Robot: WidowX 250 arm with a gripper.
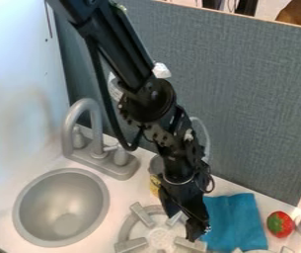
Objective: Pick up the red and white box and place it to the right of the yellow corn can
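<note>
Blue cloth (237, 222) lay spread on the white counter (121, 191), just beside the toy stove burner (159, 237), with no lifted part to be seen. The gripper (197, 233) hung low at the cloth's burner-side edge, partly over the burner; whether it was open, closed or pinching fabric, I could not tell, nor whether it touched the cloth. The red strawberry (280, 224) rested apart on the cloth's far side, and the grey sink (39, 200) stood beyond the burner.
</note>
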